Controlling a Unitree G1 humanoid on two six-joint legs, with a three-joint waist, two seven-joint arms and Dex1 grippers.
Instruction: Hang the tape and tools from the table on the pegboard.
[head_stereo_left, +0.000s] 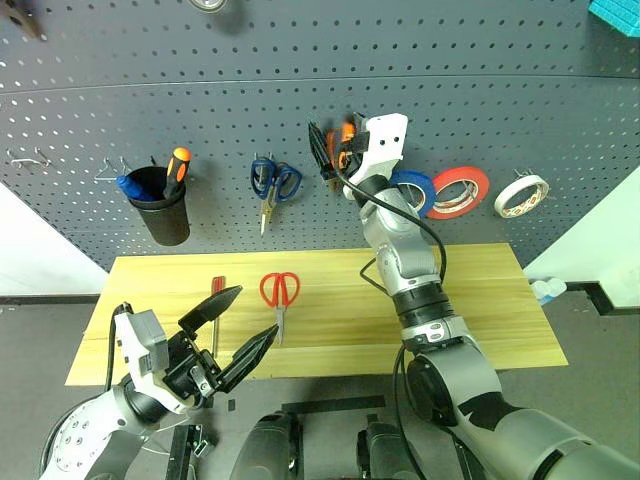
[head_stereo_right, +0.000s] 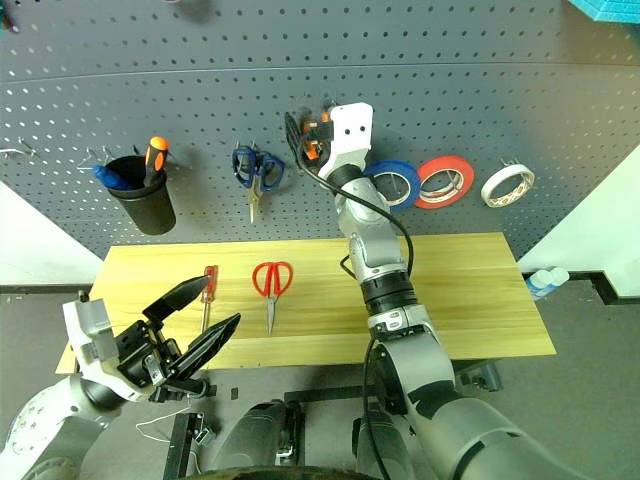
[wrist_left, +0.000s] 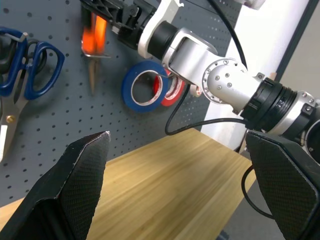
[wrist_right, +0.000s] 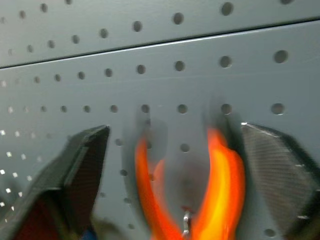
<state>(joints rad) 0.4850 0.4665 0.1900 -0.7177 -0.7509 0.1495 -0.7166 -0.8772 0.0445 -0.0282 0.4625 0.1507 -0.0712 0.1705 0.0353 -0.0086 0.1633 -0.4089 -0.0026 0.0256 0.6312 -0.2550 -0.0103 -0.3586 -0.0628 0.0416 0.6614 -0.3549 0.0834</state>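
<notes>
The orange-and-black pliers (wrist_right: 225, 175) hang on the dark grey pegboard (head_stereo_left: 500, 100). My right gripper (wrist_right: 175, 127) is raised to the board and open, with one finger on each side of the handles. The red-handled scissors (head_stereo_left: 281, 292) and the thin red screwdriver (head_stereo_left: 217, 300) lie on the wooden table (head_stereo_left: 480, 300), left of centre. The cream tape (head_stereo_left: 521, 195) hangs on a hook at the board's right. My left gripper (head_stereo_left: 257, 310) is open and holds nothing; it sits low at the table's front edge, near the screwdriver.
On the pegboard hang blue-handled scissors (head_stereo_left: 273, 182), a blue roll (head_stereo_left: 412, 190) and a red-orange roll (head_stereo_left: 460, 190). A black cup (head_stereo_left: 160, 205) with orange and blue screwdrivers hangs at the left. My right arm reaches across the middle of the table.
</notes>
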